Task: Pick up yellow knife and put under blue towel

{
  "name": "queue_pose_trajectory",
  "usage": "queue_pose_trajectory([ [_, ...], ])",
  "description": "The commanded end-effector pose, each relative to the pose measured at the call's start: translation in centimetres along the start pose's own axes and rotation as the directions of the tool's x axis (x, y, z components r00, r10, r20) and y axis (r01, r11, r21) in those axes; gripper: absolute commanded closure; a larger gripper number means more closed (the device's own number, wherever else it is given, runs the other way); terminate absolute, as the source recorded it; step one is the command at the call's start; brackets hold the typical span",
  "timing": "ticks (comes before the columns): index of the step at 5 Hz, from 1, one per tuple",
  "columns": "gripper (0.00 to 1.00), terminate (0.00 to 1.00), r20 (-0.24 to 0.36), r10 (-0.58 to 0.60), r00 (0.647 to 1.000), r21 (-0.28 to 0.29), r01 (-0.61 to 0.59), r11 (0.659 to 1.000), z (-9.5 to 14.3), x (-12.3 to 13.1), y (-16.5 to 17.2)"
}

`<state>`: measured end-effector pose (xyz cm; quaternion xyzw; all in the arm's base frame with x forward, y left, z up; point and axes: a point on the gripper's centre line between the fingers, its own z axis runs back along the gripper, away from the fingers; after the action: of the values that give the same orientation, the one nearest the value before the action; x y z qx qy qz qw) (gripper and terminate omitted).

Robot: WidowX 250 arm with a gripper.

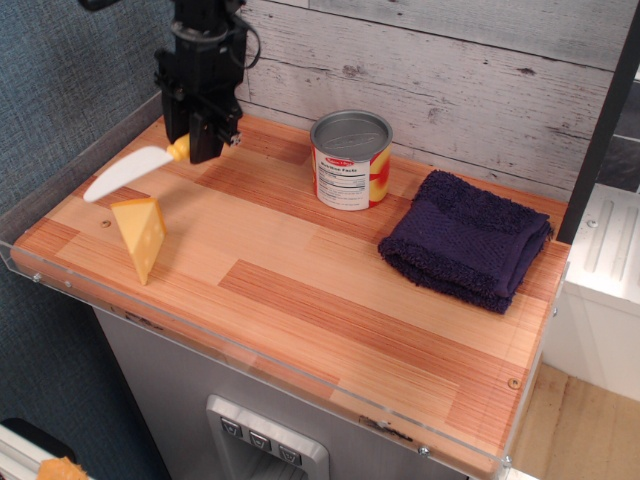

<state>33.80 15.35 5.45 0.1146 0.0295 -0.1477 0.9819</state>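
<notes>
My gripper (190, 148) hangs over the table's far left corner and is shut on the yellow handle of the yellow knife (133, 169). The knife is lifted clear of the wood, its white blade pointing left and slightly down toward the left edge. The blue towel (465, 242) lies folded flat on the right side of the table, far from the gripper.
A yellow cheese wedge (141, 236) stands just below the knife near the front left. A silver can (350, 159) stands at the back middle between gripper and towel. A clear acrylic rim (80, 160) lines the table's right and front edges. A plank wall stands behind.
</notes>
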Motion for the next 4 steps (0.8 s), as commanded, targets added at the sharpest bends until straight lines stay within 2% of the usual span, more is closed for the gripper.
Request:
queue_pose_trajectory([
  [1, 1.0, 0.0, 0.05, -0.042, 0.998, 0.115, 0.036, 0.993, 6.0, 0.0, -1.3],
  [2, 1.0, 0.0, 0.058, 0.038, 0.998, 0.088, -0.044, 0.995, 7.2, -0.2, -3.3],
  [3, 1.0, 0.0, 0.022, 0.241, 0.97, -0.06, -0.239, 0.969, 8.0, -1.3, -5.6],
  [4, 1.0, 0.0, -0.004, 0.369, 0.93, -0.102, -0.367, 0.925, 8.3, -2.1, -7.8],
])
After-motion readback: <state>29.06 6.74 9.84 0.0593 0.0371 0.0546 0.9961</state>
